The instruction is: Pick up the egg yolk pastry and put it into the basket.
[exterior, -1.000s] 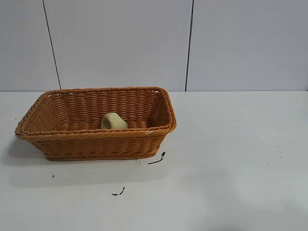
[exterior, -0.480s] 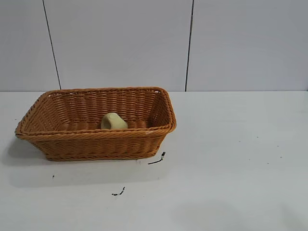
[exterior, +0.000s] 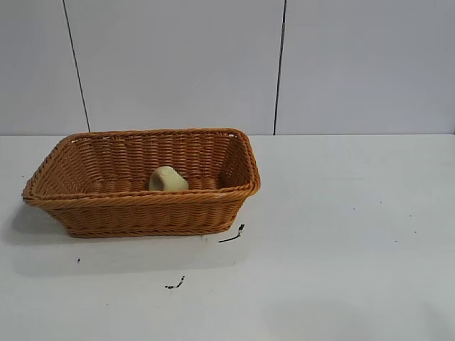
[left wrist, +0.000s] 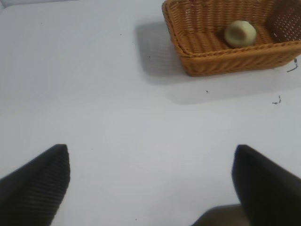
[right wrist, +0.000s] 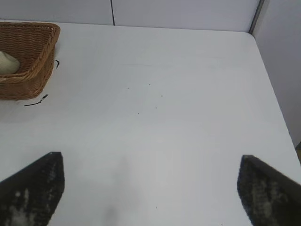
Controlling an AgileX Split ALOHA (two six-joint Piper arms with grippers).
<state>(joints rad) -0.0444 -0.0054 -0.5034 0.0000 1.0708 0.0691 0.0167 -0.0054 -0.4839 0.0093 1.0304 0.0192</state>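
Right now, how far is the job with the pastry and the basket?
It looks done: the egg yolk pastry lies inside the basket, on its floor near the front wall. Nothing is in hand: the left claw and the right claw are both wide open, empty, over bare table away from the basket. Nothing seems left, except perhaps parking the arms.

Front view, wrist views (shared basket [exterior: 142,209])

No readable text, labels, brands or numbers in any view. Only marks: two small black scribbles on the surface [exterior: 341,234] just in front of the basket [exterior: 142,213], near its corner; they aren't legible characters.
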